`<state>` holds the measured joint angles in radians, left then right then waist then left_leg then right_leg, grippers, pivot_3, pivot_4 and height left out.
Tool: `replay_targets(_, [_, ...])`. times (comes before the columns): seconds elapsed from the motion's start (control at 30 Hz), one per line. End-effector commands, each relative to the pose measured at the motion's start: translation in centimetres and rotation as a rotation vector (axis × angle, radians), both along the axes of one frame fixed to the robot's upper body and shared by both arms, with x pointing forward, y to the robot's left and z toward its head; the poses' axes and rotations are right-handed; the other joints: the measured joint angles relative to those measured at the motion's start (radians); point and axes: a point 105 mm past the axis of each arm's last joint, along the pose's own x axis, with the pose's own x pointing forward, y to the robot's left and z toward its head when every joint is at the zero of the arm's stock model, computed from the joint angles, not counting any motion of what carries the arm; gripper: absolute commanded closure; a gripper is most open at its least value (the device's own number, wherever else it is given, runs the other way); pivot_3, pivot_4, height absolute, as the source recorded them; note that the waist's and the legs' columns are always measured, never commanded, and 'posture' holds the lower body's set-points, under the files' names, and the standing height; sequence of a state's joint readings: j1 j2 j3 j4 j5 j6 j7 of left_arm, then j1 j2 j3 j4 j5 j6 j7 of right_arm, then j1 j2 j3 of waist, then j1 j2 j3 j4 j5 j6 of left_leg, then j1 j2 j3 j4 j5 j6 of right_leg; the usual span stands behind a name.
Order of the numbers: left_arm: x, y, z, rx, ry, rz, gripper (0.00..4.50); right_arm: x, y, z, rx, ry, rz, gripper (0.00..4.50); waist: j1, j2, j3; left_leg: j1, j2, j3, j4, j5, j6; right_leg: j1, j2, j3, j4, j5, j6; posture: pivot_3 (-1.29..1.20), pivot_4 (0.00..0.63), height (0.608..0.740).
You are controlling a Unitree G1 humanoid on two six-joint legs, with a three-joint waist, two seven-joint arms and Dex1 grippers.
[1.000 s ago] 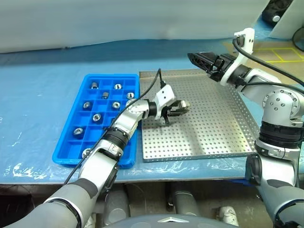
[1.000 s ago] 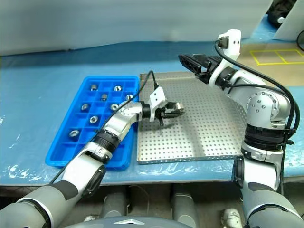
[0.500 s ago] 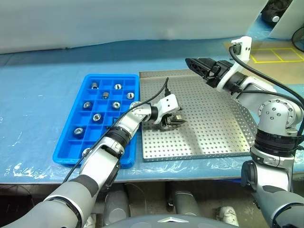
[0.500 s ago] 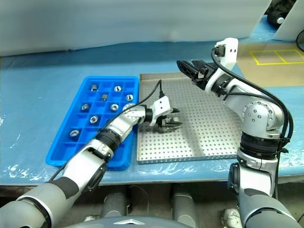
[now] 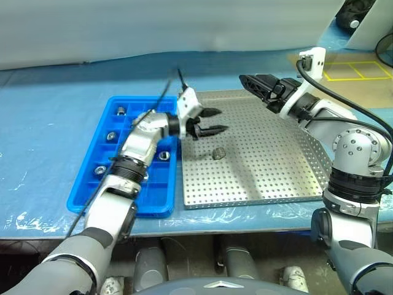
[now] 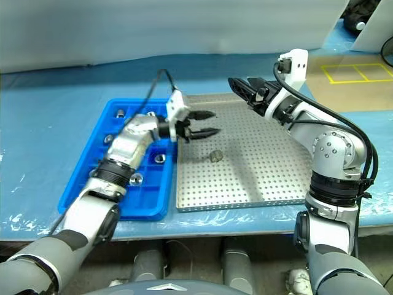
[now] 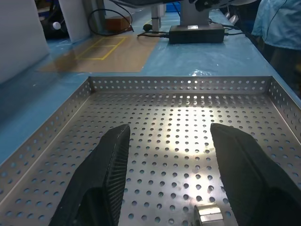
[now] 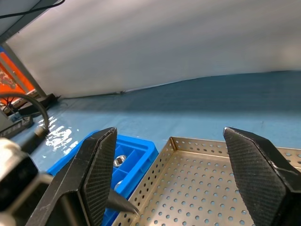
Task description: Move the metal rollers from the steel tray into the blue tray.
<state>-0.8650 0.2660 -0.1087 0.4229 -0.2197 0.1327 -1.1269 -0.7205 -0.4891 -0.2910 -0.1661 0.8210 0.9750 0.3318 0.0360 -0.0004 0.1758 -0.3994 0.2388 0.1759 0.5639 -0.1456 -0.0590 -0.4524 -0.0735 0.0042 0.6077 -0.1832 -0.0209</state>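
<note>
1. Now the steel tray (image 5: 270,178) serves as the landmark: one metal roller (image 5: 218,153) lies loose on its perforated floor, left of the middle.
2. Above the steel tray's left part hangs the left gripper (image 5: 212,121), its two black fingers spread and holding nothing; the roller sits below and just beyond the fingertips, clear of them.
3. Over the steel tray's far edge hovers the right gripper (image 5: 252,82), its fingers spread wide and empty.
4. Touching the steel tray's left rim lies the blue tray (image 5: 92,190), with several metal rollers (image 5: 112,136) resting singly in its compartments.
5. Under both trays lies a blue table cover (image 5: 43,123).
</note>
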Motion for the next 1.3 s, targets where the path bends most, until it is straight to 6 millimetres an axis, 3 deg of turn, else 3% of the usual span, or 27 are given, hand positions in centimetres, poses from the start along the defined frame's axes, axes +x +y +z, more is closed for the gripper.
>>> replay_targets(0.03, [-2.1,3.5,2.0,0.023,-0.03,-0.051,1.64,-0.1,-0.6,0.3,-0.04,-0.026,0.04,0.79,-0.002,0.0,0.0,0.0,0.0,0.0,-0.001,0.0,-0.001,0.0,0.0,0.0,0.0,0.0,0.0,-0.26,0.15,0.74])
replay_targets(0.17, [-5.1,6.1,2.5,0.065,0.008,-0.105,1.64,-1.0,-0.3,-2.6,-0.16,0.033,0.175,0.79,0.004,0.0,0.0,0.0,0.001,0.0,-0.002,0.0,-0.001,-0.001,0.0,-0.001,-0.001,-0.001,-0.001,-0.2,0.15,0.74])
replay_targets(0.33, [-7.1,8.2,2.1,0.094,0.025,-0.066,1.64,-2.2,1.2,-5.1,-0.262,0.064,0.348,0.79,0.012,0.001,0.0,-0.002,0.0,0.0,-0.001,0.0,0.0,-0.001,-0.001,-0.002,0.0,-0.001,-0.001,-0.12,0.15,0.74])
replay_targets(0.5, [-7.7,9.0,2.0,0.093,0.015,0.005,1.64,-2.1,2.4,-7.4,-0.334,0.088,0.444,0.79,0.014,0.001,0.0,0.0,0.001,0.0,-0.001,0.0,0.0,-0.001,-0.001,-0.003,0.002,-0.001,-0.001,-0.05,0.15,0.74])
replay_targets(0.7, [-8.7,10.3,0.4,0.127,0.033,0.073,1.64,-0.4,2.7,-11.6,-0.559,0.039,0.464,0.79,0.018,0.0,0.0,-0.001,0.001,-0.001,-0.001,0.0,0.0,-0.001,-0.001,-0.004,0.002,0.0,-0.001,0.02,0.15,0.74])
replay_targets(1.3, [-9.1,10.7,0.1,0.119,0.034,0.128,1.64,-0.6,4.1,-14.0,-0.627,0.037,0.596,0.79,0.045,0.0,0.0,-0.002,0.002,-0.001,0.006,0.0,0.001,-0.003,-0.001,-0.003,0.01,0.0,-0.001,0.06,0.15,0.74])
